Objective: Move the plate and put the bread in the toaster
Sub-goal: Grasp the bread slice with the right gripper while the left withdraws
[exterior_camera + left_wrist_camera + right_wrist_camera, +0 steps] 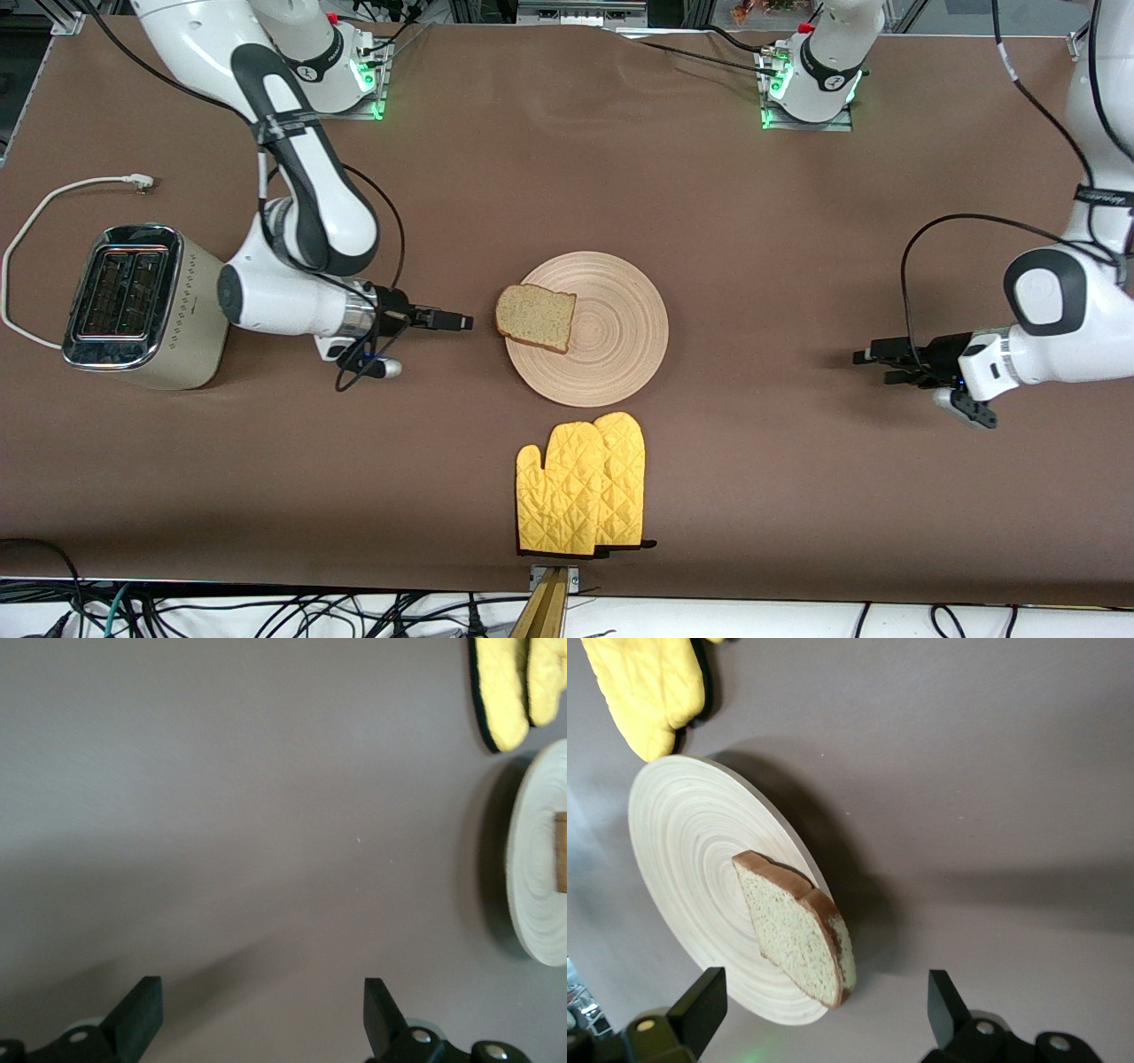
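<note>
The round light-wood plate (602,332) (691,842) (540,877) lies mid-table. The bread (535,317) (799,930) rests on its rim toward the right arm's end, overhanging the edge. The cream toaster (142,306) with its chrome top stands at the right arm's end of the table. My right gripper (461,321) (824,1005) is open, low over the table between toaster and plate, its fingers pointing at the bread and just short of it. My left gripper (864,361) (261,1010) is open and empty, low over bare cloth toward the left arm's end, well apart from the plate.
A pair of yellow oven mitts (582,486) (651,687) (514,687) lies nearer the front camera than the plate. The toaster's white cord (35,221) loops on the cloth beside it. Brown cloth (797,221) covers the table.
</note>
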You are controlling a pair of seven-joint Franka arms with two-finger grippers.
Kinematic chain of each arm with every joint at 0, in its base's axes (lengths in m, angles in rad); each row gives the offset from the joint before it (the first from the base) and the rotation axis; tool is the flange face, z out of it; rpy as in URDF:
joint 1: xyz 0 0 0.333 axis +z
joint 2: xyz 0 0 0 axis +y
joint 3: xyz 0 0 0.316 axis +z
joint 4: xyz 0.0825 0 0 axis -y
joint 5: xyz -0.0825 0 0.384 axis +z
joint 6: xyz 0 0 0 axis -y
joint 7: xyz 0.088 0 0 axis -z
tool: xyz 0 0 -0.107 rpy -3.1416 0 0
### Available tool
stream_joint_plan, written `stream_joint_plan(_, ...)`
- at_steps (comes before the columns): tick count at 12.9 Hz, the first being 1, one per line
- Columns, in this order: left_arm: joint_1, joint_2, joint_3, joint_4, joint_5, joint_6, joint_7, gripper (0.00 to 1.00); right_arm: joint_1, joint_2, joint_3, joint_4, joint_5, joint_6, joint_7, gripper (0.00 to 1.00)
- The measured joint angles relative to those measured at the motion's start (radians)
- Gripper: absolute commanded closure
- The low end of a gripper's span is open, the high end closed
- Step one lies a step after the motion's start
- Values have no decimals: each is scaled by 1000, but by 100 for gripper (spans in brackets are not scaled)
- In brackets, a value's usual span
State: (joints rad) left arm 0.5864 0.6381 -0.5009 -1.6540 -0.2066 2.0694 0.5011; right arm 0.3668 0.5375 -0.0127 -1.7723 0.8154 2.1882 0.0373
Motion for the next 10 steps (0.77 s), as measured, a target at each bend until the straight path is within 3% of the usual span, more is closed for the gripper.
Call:
stream_joint_plan(4, -25, -159, -2, 2, 227, -16, -182, 0, 46, 41, 0, 1, 13, 45, 0, 0)
stream_joint_plan(8, -65, -320, 14, 3, 273, -93, -428, 0, 80, 87, 1, 2, 104, 100, -30, 0)
stream_joint_plan(10, -151, -413, 106, 3, 273, -179, -456, 0, 90, 110, 1, 5, 151, 113, -59, 0)
